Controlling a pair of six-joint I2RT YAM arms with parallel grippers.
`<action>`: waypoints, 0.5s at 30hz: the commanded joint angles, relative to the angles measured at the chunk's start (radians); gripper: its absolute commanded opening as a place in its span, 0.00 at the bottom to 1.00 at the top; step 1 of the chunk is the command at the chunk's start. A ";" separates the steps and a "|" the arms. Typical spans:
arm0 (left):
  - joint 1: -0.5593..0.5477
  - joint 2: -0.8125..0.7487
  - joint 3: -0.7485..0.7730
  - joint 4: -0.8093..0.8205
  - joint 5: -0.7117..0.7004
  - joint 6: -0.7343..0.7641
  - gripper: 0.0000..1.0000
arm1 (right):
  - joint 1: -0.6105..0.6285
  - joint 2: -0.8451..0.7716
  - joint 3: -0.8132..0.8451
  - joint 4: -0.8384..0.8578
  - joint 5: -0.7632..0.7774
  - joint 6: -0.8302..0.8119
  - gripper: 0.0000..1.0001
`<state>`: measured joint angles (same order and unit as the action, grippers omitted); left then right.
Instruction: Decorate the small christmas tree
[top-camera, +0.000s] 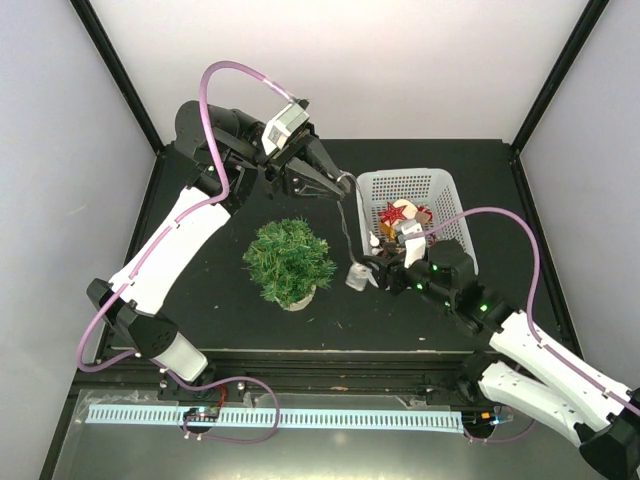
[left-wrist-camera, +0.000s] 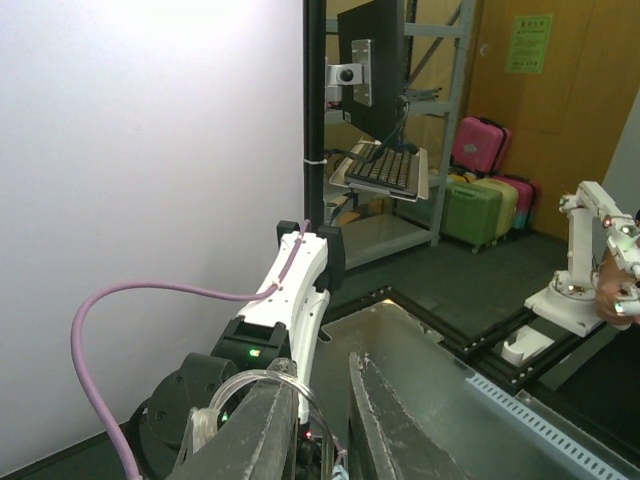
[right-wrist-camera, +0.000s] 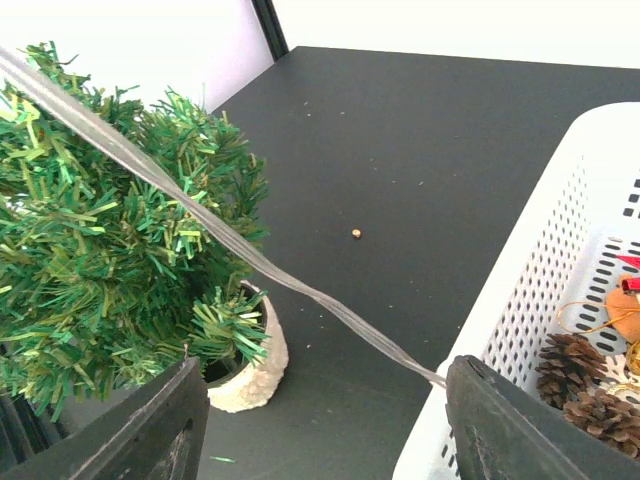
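Note:
The small christmas tree (top-camera: 289, 260) stands on the black table; its needles (right-wrist-camera: 90, 260) and pale base (right-wrist-camera: 255, 372) fill the left of the right wrist view. My left gripper (top-camera: 340, 185) (left-wrist-camera: 318, 362) is raised behind the tree and shut on a clear cord (top-camera: 345, 230) (left-wrist-camera: 254, 376), which loops over one finger. The cord hangs down to a small clear pack (top-camera: 358, 277) at my right gripper. My right gripper (top-camera: 378, 268) (right-wrist-camera: 328, 368) is open between tree and basket. The cord (right-wrist-camera: 250, 262) crosses its gap and meets the right finger.
A white mesh basket (top-camera: 405, 176) (right-wrist-camera: 520, 270) sits right of the tree and holds a red star (top-camera: 395, 212), pine cones (right-wrist-camera: 565, 360) and other ornaments. A small bead (right-wrist-camera: 356, 233) lies on the table. Black frame posts stand at the back corners.

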<state>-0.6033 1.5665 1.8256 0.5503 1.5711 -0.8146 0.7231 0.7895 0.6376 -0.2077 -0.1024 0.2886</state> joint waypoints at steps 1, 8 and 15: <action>0.005 0.003 0.012 0.021 0.190 -0.016 0.17 | 0.008 0.017 0.033 0.042 0.063 -0.020 0.66; 0.004 -0.018 -0.012 0.016 0.189 -0.014 0.17 | 0.006 0.087 0.052 0.101 0.119 -0.031 0.66; 0.003 -0.042 -0.031 0.008 0.190 -0.012 0.17 | 0.007 0.167 0.061 0.154 0.148 -0.036 0.63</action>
<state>-0.6033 1.5642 1.7958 0.5495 1.5711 -0.8158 0.7242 0.9276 0.6712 -0.1200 -0.0040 0.2672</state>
